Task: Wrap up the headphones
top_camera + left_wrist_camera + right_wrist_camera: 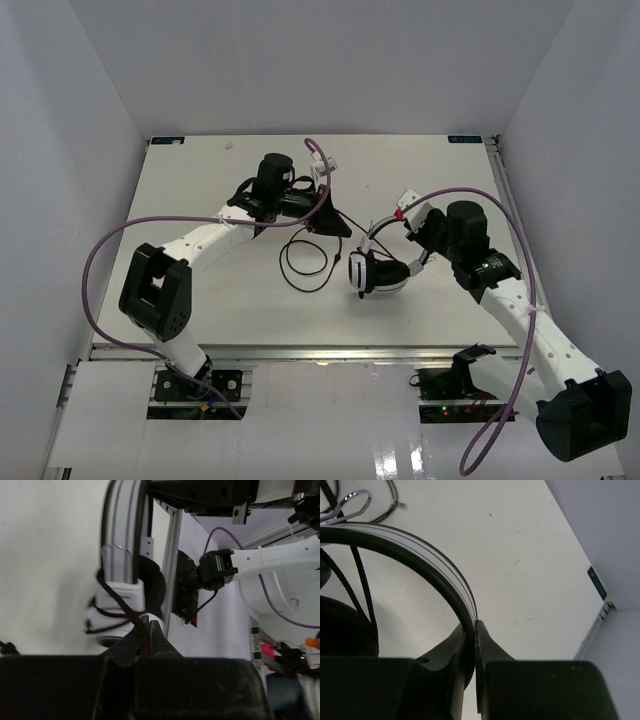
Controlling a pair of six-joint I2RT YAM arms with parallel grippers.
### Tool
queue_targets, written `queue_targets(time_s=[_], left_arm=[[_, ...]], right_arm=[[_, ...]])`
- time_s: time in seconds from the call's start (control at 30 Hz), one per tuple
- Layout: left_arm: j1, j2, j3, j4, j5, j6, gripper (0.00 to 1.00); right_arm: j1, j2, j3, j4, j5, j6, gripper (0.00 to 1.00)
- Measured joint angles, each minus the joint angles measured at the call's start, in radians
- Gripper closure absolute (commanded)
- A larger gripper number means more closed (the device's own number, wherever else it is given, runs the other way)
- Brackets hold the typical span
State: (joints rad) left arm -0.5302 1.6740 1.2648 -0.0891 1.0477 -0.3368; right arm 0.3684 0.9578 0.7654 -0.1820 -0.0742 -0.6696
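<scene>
Two arms reach over the table [200, 310] in the top view; the headphones [375, 272] lie near its middle, their cable [285, 268] looped just beside them. Left wrist: the left gripper [149, 630] pinches the cable. Right wrist: the right gripper [474, 630] clamps the headband [430, 562].

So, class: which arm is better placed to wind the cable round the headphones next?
Probably left: the left gripper pinches the cable; the right gripper clamps the headband.
</scene>
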Motion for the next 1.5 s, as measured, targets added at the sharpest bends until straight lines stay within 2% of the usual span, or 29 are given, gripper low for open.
queue_targets(time_s=[0.2, 0.3, 0.33, 0.4, 0.6, 0.83, 1.07, 1.5], left_arm=[[-0.042, 0.036, 0.0, -0.043, 0.026, -0.134, 0.93], [-0.058, 0.038, 0.0, -0.045, 0.019, -0.191, 0.81], [-0.063, 0.038, 0.0, -0.044, 0.017, -0.209, 0.8], [-0.07, 0.038, 0.0, -0.028, -0.001, -0.251, 0.69], [-0.102, 0.04, -0.002, 0.089, -0.081, -0.383, 0.45], [-0.2, 0.042, -0.002, 0.186, -0.203, -0.422, 0.38], [-0.271, 0.04, -0.044, 0.267, -0.327, -0.343, 0.34], [-0.318, 0.058, -0.264, 0.505, -0.445, -0.126, 0.32]], right_arm=[[0.074, 0.098, 0.004, 0.141, 0.321, 0.11, 0.92], [0.083, 0.147, 0.044, 0.174, 0.41, 0.204, 0.92], [0.085, 0.161, 0.058, 0.184, 0.435, 0.234, 0.92], [0.087, 0.18, 0.088, 0.186, 0.471, 0.302, 0.92], [0.084, 0.257, 0.202, 0.169, 0.519, 0.479, 0.92], [0.016, 0.372, 0.363, 0.102, 0.521, 0.637, 0.92], [-0.056, 0.376, 0.423, 0.048, 0.482, 0.731, 0.92], [-0.244, 0.403, 0.681, -0.14, 0.133, 0.954, 0.92]])
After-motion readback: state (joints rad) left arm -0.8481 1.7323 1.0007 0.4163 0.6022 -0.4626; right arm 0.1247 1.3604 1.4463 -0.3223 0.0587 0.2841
